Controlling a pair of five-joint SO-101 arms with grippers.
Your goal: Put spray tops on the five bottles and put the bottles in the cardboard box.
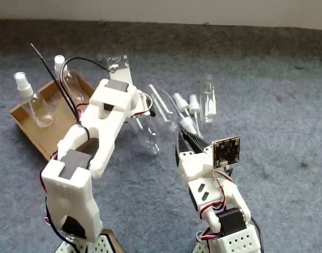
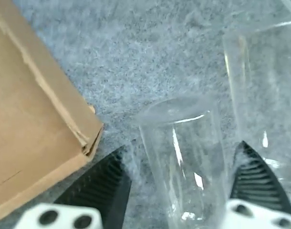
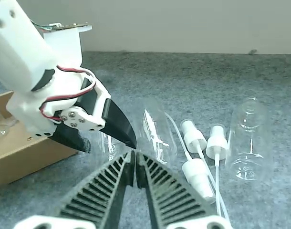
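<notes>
My left gripper (image 2: 181,153) is open, its black jaws standing either side of a clear topless bottle (image 2: 183,162) on the carpet, with a small gap on each side. From above, that left gripper (image 1: 142,117) sits mostly under its own arm, over the lying bottle (image 1: 148,138). The right gripper (image 3: 135,168) is shut on nothing and faces the left gripper (image 3: 105,138). Ahead of the right gripper (image 1: 185,139) lie three white spray tops (image 1: 187,124), a second lying bottle (image 1: 166,108) and a third. The cardboard box (image 1: 31,124) holds two capped bottles (image 1: 34,103).
The left gripper's camera board shows behind the left arm. The box corner (image 2: 90,136) is close beside the left jaw. Grey carpet (image 1: 277,126) stretches open to the right of the bottles. A pale wall runs along the back.
</notes>
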